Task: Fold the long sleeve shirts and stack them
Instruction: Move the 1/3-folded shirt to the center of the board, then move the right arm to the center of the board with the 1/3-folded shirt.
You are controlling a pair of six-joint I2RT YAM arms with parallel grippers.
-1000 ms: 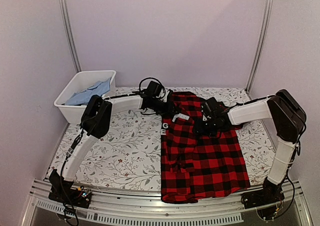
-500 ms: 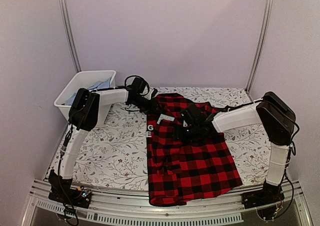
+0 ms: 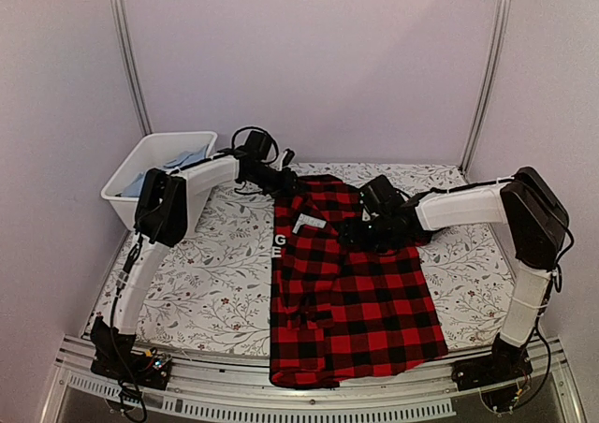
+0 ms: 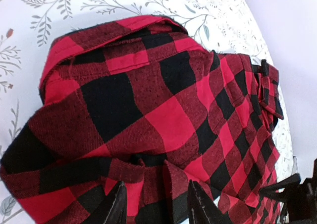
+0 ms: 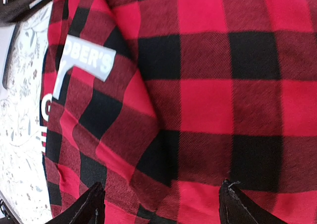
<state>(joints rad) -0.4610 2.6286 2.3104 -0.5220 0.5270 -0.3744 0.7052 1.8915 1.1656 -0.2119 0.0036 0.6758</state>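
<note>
- The red-and-black checked shirt (image 3: 351, 283) lies spread on the flowered table (image 3: 215, 283). Its collar end points to the far side and its hem is at the near edge, between the two arm bases.
- The left gripper (image 4: 157, 189) is at the far left corner of the shirt, by the collar. A raised fold of cloth stands between its fingers (image 4: 120, 204) — they are apart, not clamped on it.
- The right gripper (image 5: 162, 187) hangs over the upper middle of the shirt. Its fingers are wide apart with nothing held between them, and the cloth lies flat beneath.
- A white tag (image 5: 86, 60) with letters lies on the shirt near the collar.
- The white bin (image 3: 150, 152) stands at the far left of the table, apart from the shirt — some blue cloth (image 3: 192, 157) is inside.
</note>
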